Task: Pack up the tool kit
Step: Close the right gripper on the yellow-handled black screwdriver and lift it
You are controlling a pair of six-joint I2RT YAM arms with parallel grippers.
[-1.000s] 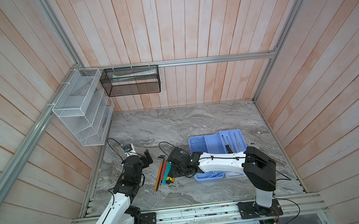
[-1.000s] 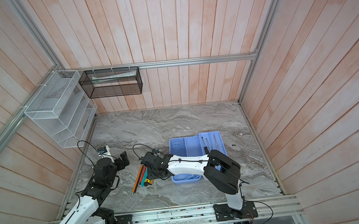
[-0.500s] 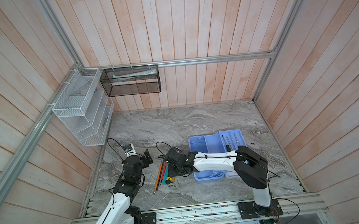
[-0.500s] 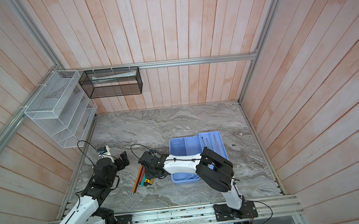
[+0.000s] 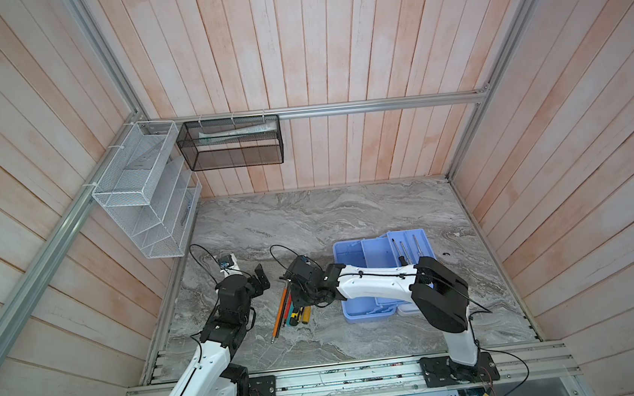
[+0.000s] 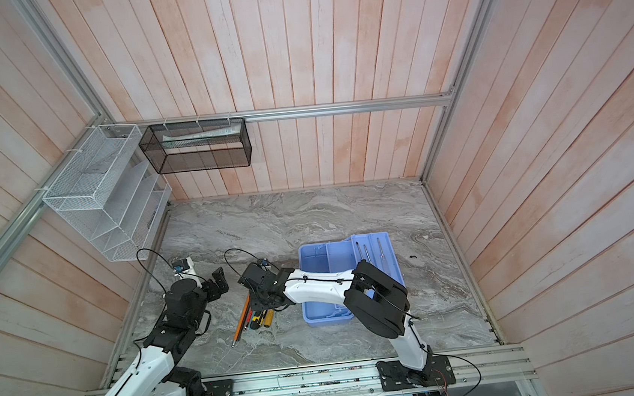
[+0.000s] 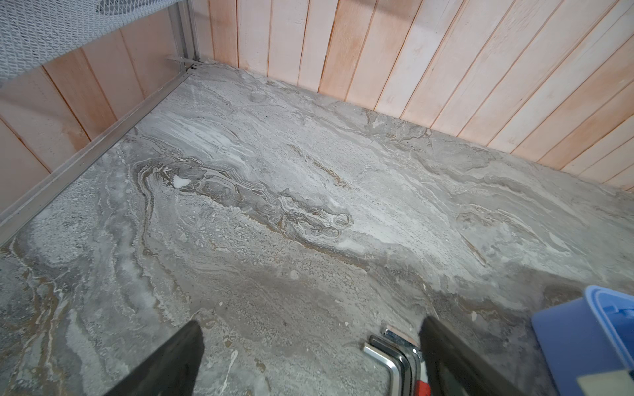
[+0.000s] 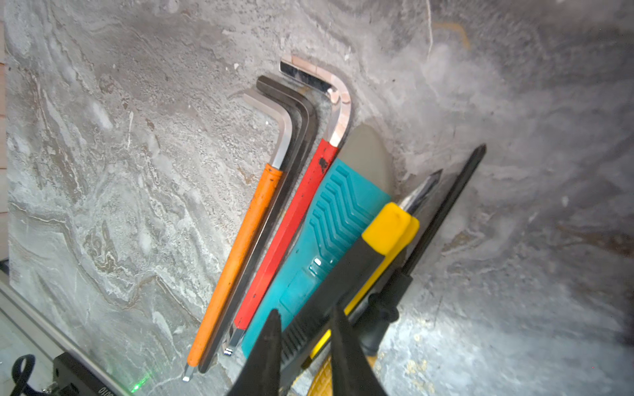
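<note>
Right jaws narrower; wrist-view: astride utility knife

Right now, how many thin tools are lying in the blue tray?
3, side by side in the blue tray: left tool, middle tool, right tool. The right arm covers part, so more may hide.

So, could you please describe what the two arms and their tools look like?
The left arm and right arm both have white link shells and black joint housings. Thin black cables loop off the wrists. The left tool and right tool are black, with tapering wedge-shaped fingers.
</note>
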